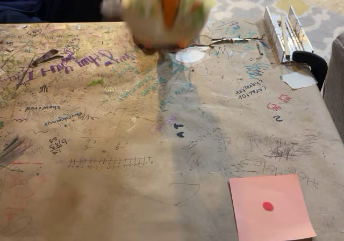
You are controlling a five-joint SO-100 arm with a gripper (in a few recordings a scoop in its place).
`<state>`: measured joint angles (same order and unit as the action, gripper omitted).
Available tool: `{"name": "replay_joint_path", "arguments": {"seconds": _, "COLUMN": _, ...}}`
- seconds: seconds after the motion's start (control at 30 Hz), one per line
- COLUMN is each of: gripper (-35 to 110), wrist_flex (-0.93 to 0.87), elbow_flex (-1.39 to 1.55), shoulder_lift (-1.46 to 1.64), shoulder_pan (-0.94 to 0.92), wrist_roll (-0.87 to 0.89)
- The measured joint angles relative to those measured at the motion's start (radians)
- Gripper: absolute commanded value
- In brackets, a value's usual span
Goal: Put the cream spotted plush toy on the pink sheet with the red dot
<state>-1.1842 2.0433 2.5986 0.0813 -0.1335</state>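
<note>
The cream spotted plush toy (148,13) is blurred by motion at the top centre of the fixed view, above the far edge of the table, with a shadow trailing below it. An orange gripper (171,10) finger runs down the toy's front and seems shut on it; the second finger is hidden behind the toy. The pink sheet (279,219) lies flat at the near right corner of the table, its red dot (267,205) near the middle. Nothing lies on the sheet. The toy is far from it, up and to the left.
Brown paper covered in scribbles (123,144) spreads over the table. A white metal rail (284,31) with a black clamp (313,61) sits at the far right edge. White paper scraps (299,80) (190,56) lie near it and under the toy. A person's dark clothing (48,2) shows at top left.
</note>
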Motion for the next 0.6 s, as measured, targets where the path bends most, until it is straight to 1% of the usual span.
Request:
{"name": "replay_joint_path", "arguments": {"seconds": 0.13, "gripper": 0, "wrist_flex": -0.018, "elbow_flex": -0.12, "shoulder_lift": 0.179, "shoulder_pan": 0.081, "wrist_roll": 0.038}}
{"name": "replay_joint_path", "arguments": {"seconds": 0.37, "gripper": 0, "wrist_flex": -0.025, "elbow_flex": -0.278, "shoulder_lift": 0.5, "shoulder_pan": 0.172, "wrist_roll": 0.041}}
{"name": "replay_joint_path", "arguments": {"seconds": 0.47, "gripper": 0, "wrist_flex": -0.037, "elbow_flex": -0.313, "shoulder_lift": 0.551, "shoulder_pan": 0.19, "wrist_roll": 0.032}}
{"name": "replay_joint_path", "arguments": {"seconds": 0.6, "gripper": 0, "wrist_flex": -0.023, "elbow_flex": -0.259, "shoulder_lift": 0.555, "shoulder_pan": 0.218, "wrist_roll": 0.018}}
